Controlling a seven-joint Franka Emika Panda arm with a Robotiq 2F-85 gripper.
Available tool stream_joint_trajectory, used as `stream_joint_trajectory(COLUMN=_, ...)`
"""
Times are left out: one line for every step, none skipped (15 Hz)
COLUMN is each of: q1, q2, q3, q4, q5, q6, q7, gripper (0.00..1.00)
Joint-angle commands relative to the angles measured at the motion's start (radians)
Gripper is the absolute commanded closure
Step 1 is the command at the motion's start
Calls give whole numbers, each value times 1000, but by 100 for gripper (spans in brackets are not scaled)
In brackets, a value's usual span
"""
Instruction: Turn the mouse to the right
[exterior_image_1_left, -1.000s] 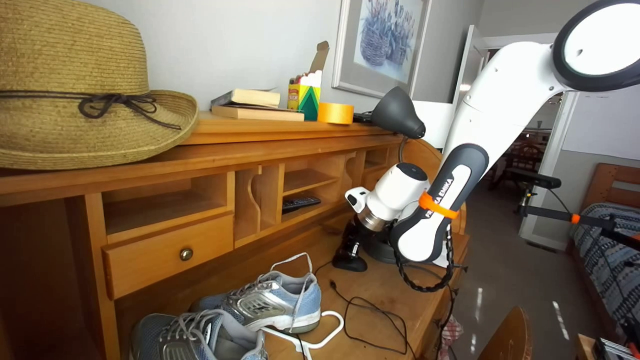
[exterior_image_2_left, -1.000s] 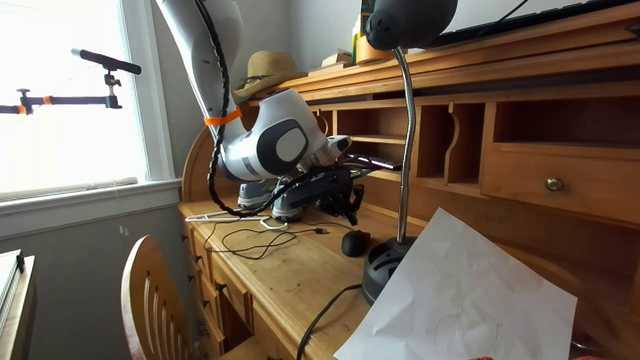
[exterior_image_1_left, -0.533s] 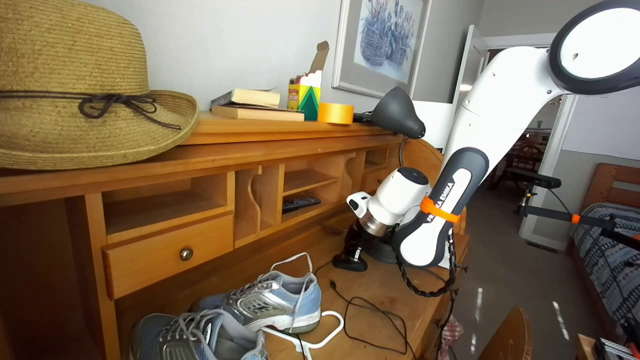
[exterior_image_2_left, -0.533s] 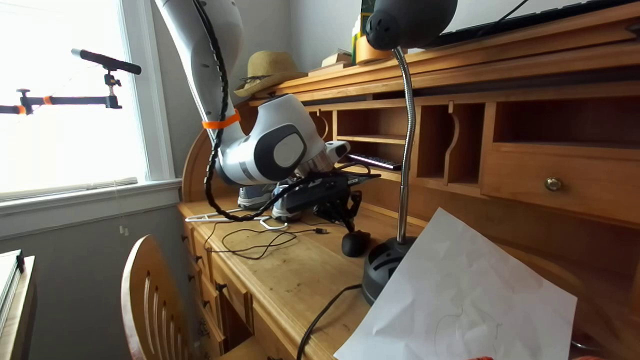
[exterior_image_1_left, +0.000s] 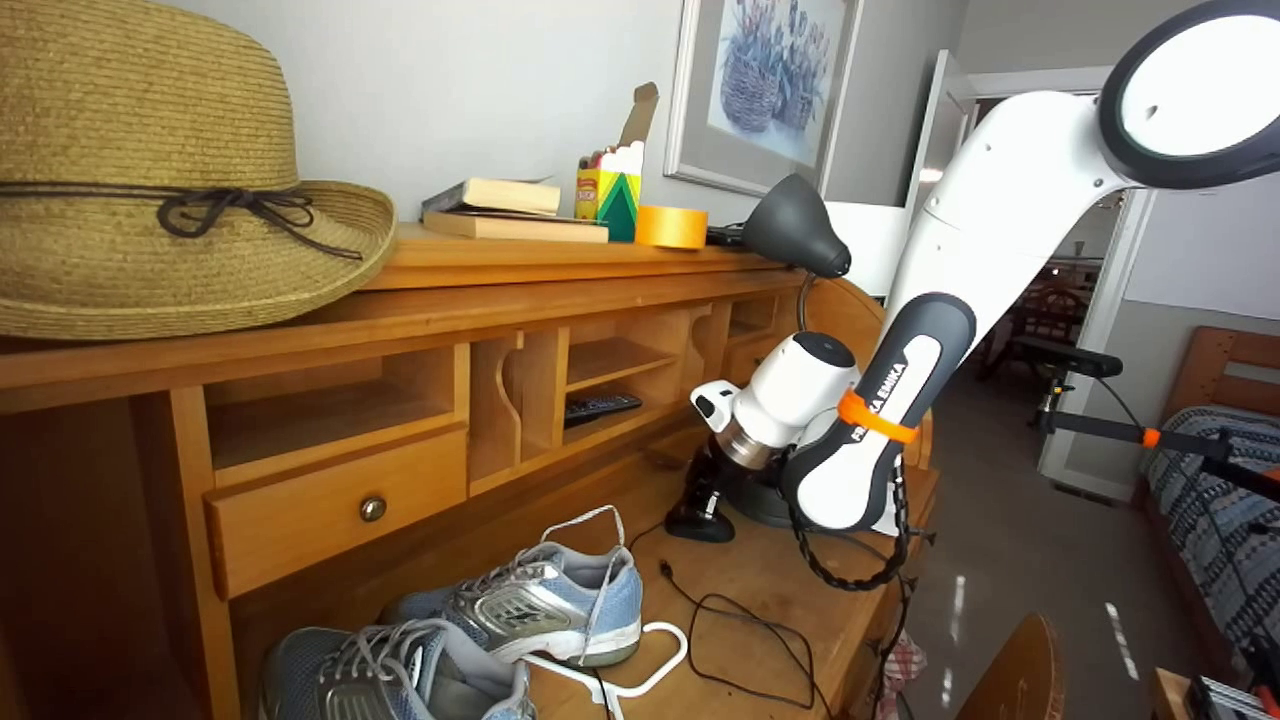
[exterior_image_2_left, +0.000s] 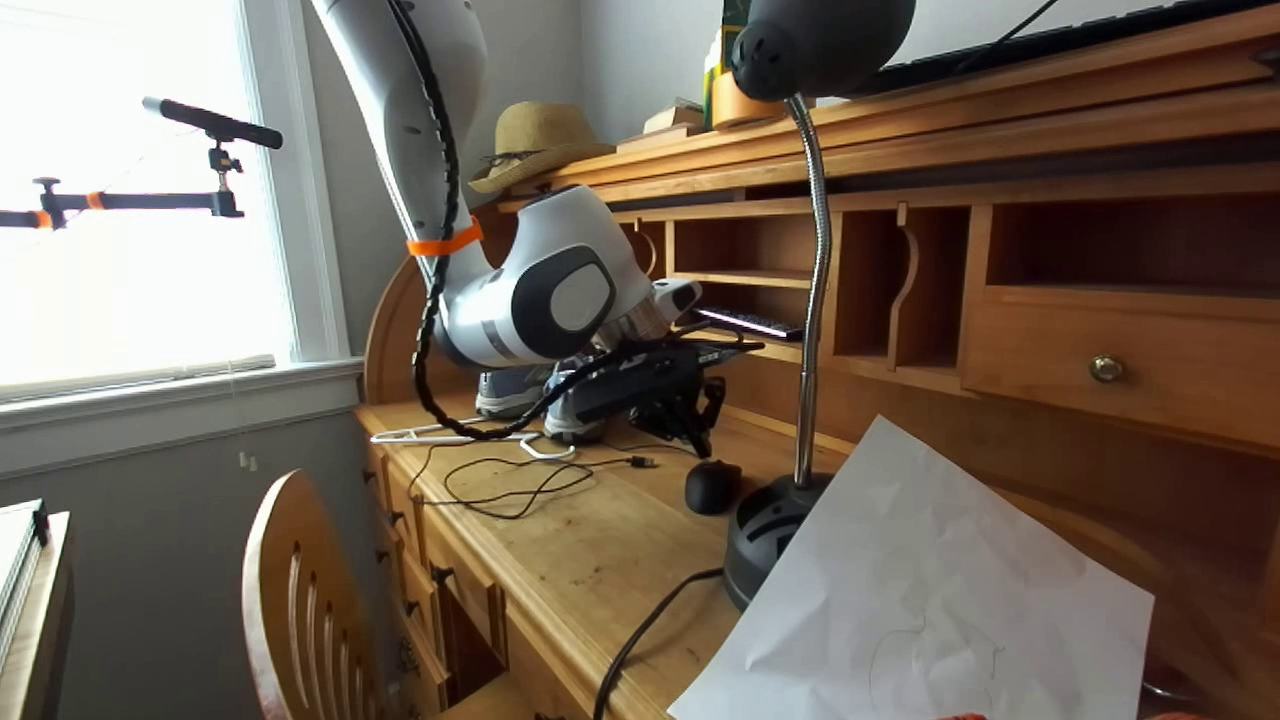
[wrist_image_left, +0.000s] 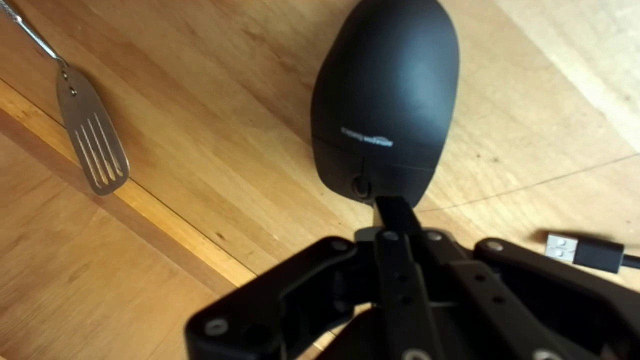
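Observation:
The mouse (wrist_image_left: 387, 95) is black and rounded and lies on the wooden desk. In the wrist view its scroll-wheel end points toward my gripper (wrist_image_left: 395, 210). The mouse also shows in both exterior views, beside the lamp base (exterior_image_2_left: 712, 487) (exterior_image_1_left: 700, 527). My gripper (exterior_image_2_left: 703, 450) is shut with its fingers together and nothing between them. In the wrist view the fingertips overlap the wheel end of the mouse. In an exterior view they sit just above and behind it. I cannot tell whether they touch it.
The lamp base (exterior_image_2_left: 765, 545) stands close beside the mouse, with a white paper (exterior_image_2_left: 930, 600) in front. Grey-blue sneakers (exterior_image_1_left: 560, 600), a white hanger (exterior_image_1_left: 660, 675) and a loose black cable (exterior_image_1_left: 750, 625) lie on the desk. A slotted spatula (wrist_image_left: 95, 130) lies near the back edge.
My gripper came down to the mouse between one second and half a second ago, then rose very slightly. The mouse shows almost no movement. The fingers stay shut.

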Motion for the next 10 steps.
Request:
stream_joint_trajectory(q1=17, q2=-14, q3=-20, q4=-8, q5=-24, q6=2, q7=4, gripper=100)
stream_joint_trajectory(q1=17, q2=-20, q3=-17, q4=-12, q5=-20, q6=-6, q7=10, gripper=100)
stream_joint_trajectory(q1=17, q2=-28, q3=-14, q4=-15, q5=-17, q6=-14, q7=15, gripper=100)
stream_joint_trajectory(q1=16, q2=-44, q3=-3, q4=-23, q5=-17, q6=-28, q7=18, gripper=78)
stream_joint_trajectory(q1=23, q2=-58, q3=-2, q4=-28, q5=-15, q6=-39, q7=22, gripper=72)
stream_joint_trajectory(q1=51, q2=-82, q3=-21, q4=-37, q5=-7, q6=-55, q7=25, gripper=67)
stream_joint_trajectory(q1=71, q2=-110, q3=-28, q4=-48, q5=7, q6=-85, q7=39, gripper=60)
stream_joint_trajectory(q1=82, q2=-149, q3=-19, q4=-61, q5=28, q6=-164, q7=70, gripper=51)
stream_joint_trajectory(q1=27, q2=-187, q3=67, q4=-77, q5=34, q6=-241, q7=93, gripper=44)
stream_joint_trajectory(q1=12, q2=-217, q3=106, q4=-82, q5=56, q6=-300, q7=110, gripper=38)
